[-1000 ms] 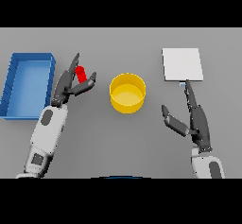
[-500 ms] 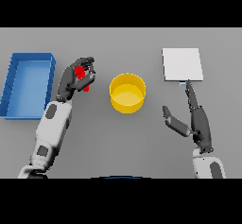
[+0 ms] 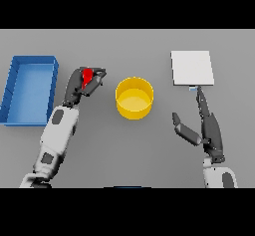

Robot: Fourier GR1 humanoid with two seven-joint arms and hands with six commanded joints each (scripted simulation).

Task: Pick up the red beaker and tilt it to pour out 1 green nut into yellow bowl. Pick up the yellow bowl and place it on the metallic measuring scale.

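The red beaker [image 3: 87, 76] sits inside my left hand [image 3: 79, 83], whose fingers and thumb are curled round it, left of the yellow bowl [image 3: 134, 97]. Only the beaker's top shows between the fingers. The bowl stands in the middle of the table, a hand's width from the beaker. The metallic measuring scale [image 3: 192, 67] is a pale square plate at the back right. My right hand [image 3: 206, 125] rests open below the scale, fingers straight and pointing at its front edge, thumb spread to the left.
A blue tray [image 3: 15, 89] lies at the left side of the grey table, just left of my left forearm.
My left hand's fingers have closed round the red beaker and carried it slightly right, toward the bowl. The right hand has not moved.
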